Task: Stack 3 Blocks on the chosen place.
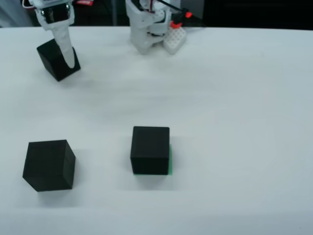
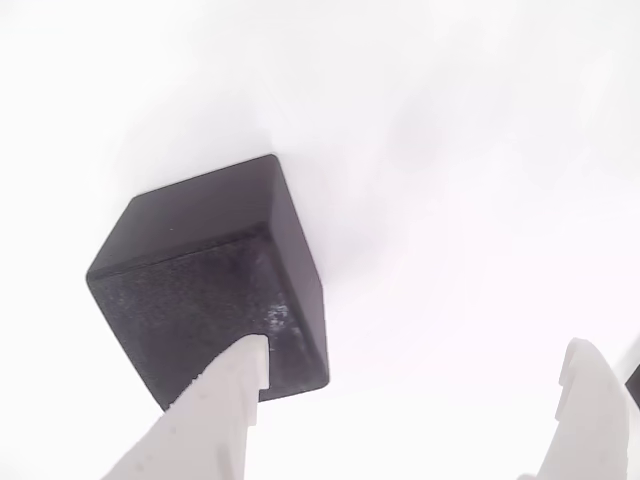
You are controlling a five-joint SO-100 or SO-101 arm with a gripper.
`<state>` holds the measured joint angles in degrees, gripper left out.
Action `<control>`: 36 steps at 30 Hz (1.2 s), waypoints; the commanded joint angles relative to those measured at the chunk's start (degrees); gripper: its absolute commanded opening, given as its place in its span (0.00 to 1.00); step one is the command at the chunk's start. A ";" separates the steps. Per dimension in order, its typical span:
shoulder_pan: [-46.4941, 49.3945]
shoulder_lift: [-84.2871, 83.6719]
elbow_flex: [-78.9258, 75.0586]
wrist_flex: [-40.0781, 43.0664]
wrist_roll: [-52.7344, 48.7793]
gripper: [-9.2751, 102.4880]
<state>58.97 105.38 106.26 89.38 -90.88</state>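
1. Front view: white tabletop [image 1: 234, 98], three black cubes, arm base [image 1: 146, 29] at the far edge centre.
2. Centre block [image 1: 150, 149] sits on the green square [image 1: 169, 161]; just a thin green strip shows along its right side and lower edge. Nothing stacked on top of it.
3. Near-left block [image 1: 49, 164] sits alone on the tabletop, well apart from the centre block, rotated so a corner faces the camera.
4. Far-left block [image 1: 56, 59] is at the back left corner, tilted/rotated in view, with the hand [image 1: 66, 51] right on it. One white finger [image 1: 66, 46] runs down across its front-right face.
5. View riding on the hand: hand [image 2: 420, 400] is spread wide. Left fingertip [image 2: 235, 385] lies over the lower edge of that block [image 2: 205, 270]; right fingertip [image 2: 590, 400] is well clear of it, with bare tabletop between them. Block is not between the fingers, so not pinched.
6. Can't tell whether the left finger actually touches the block or just overlaps it in view.
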 commanded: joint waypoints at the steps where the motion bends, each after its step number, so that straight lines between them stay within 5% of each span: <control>1: 1.58 -1.23 -0.97 -0.44 -0.62 0.40; 14: 9.76 -6.94 -3.96 -6.77 -2.37 0.40; 28: 15.12 -6.77 -4.92 -5.01 -21.45 0.40; 36: 17.40 -7.47 -1.76 -11.87 -25.31 0.40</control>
<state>75.67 98.09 104.06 80.60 -115.40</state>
